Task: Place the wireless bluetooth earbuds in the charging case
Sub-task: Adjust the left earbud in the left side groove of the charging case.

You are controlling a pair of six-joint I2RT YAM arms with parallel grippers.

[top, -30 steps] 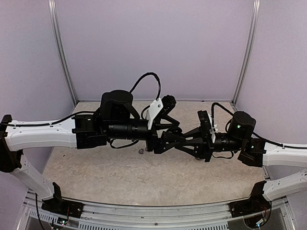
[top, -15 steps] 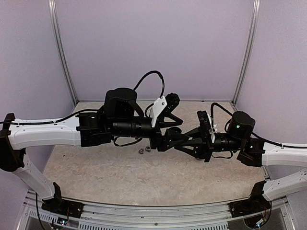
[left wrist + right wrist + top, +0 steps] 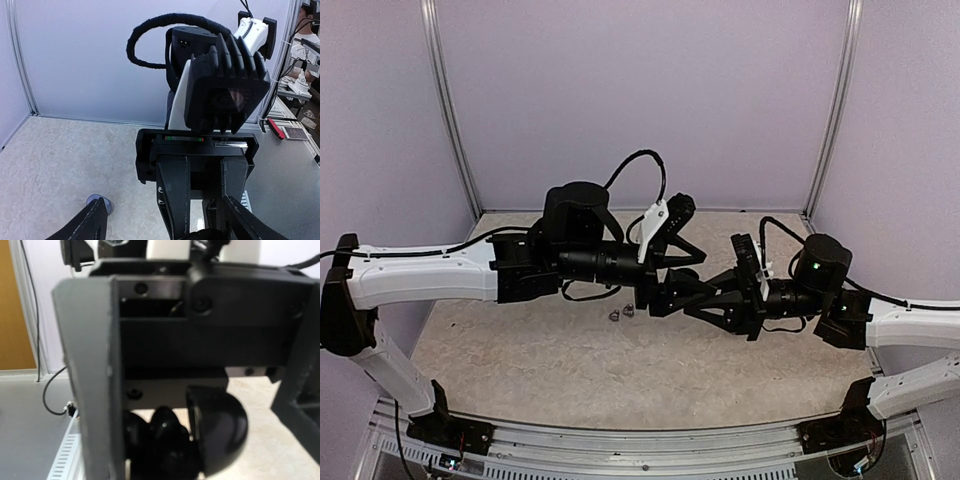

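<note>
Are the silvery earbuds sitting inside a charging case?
No, both silvery earbuds lie loose on the bare table, outside any case.

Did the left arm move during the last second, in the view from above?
Yes. The left arm slid rightward, away from the left metal post; two grey earbuds now show below it.

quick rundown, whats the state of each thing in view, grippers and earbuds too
left gripper: open, fingers spread, facing the right gripper
right gripper: shut; what it holds, if anything, cannot tell
two silvery-grey earbuds: loose on the table, side by side, in no case
black rounded thing: close before the right wrist camera; open or closed cannot tell
black earbuds: show as dark rounded lobes in the right wrist camera
</note>
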